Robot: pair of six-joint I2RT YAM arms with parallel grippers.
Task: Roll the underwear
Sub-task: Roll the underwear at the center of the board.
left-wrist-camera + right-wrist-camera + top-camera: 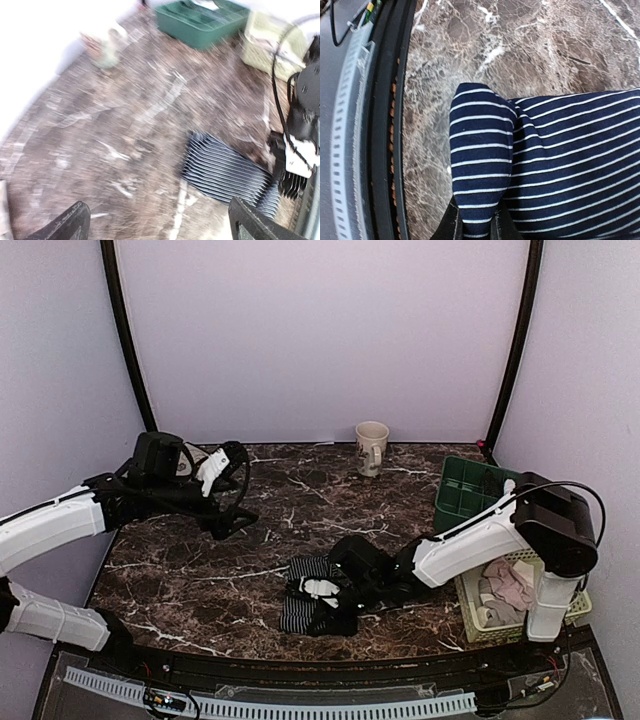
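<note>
Marble-patterned table (200,570) from above: the navy striped underwear (296,616) lies near the front edge. My right gripper (325,600) is low on it. My left gripper (240,490) is lifted well apart to the left, jaws spread. The pink underwear (512,585) sits in the cream basket (475,625) on the right.

Left wrist, blurred: my fingers (67,225) stand wide apart over bare table, with the navy striped underwear ahead to the right.

Right wrist: my fingers (451,225) are clamped on a raised fold of the navy striped underwear.
</note>
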